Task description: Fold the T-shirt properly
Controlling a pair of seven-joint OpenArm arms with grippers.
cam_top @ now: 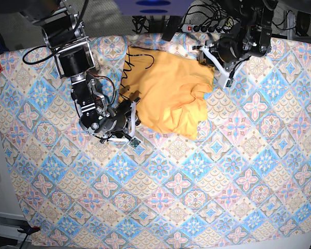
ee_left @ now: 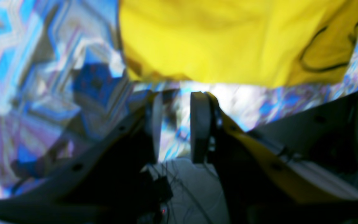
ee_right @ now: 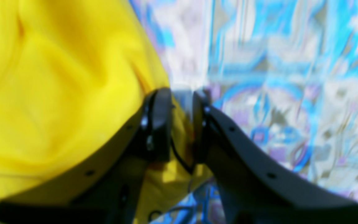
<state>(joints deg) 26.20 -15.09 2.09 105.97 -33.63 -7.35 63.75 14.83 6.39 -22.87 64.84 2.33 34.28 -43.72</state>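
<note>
so the t-shirt (cam_top: 168, 96) lies between both tools: right tool (ee_right: 182, 124) pinches its edge (left tool (ee_left: 174, 124) nearly closed).

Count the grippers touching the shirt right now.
1 for sure. The right gripper has an edge of the yellow T-shirt between its fingers. The left gripper sits just off the shirt's edge over the patterned cloth; blur hides any contact.

Both wrist views are badly blurred; cloth (ee_left: 42, 77) pattern is smeared. T-shirt (ee_left: 228, 40) is cut off by top edge, lettering unreadable. Right claw (ee_right: 182, 124) grip on hem can't be confirmed. In base view, left claw (cam_top: 221, 66) tips are too small to judge.
</note>
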